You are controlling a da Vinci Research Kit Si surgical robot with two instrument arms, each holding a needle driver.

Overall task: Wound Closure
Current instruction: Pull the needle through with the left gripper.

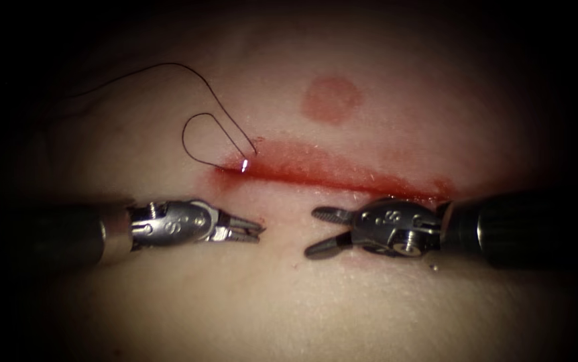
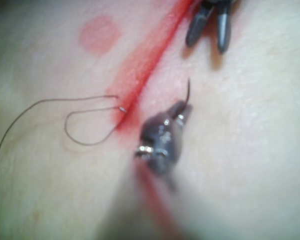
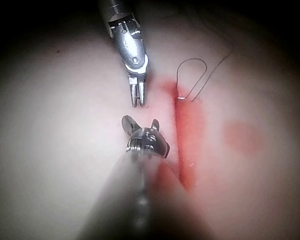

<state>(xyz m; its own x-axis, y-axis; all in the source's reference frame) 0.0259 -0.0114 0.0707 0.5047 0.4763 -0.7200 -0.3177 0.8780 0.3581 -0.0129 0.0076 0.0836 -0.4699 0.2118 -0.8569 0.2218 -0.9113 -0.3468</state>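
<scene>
The cut runs across the tissue, wet with red fluid. Dark thread loops beyond the cut's left end and meets it at a small bright glint. My left tool lies on the near side of the cut, jaws shut. In the left wrist view a thin dark curved needle rises from its jaw tips, free of the tissue there; I cannot tell where its other end lies. My right tool faces it on the near side, jaws open and holding nothing.
A round red mark sits on the tissue beyond the cut. The thread's long tail trails off to the far left. The two tools' tips are a short gap apart.
</scene>
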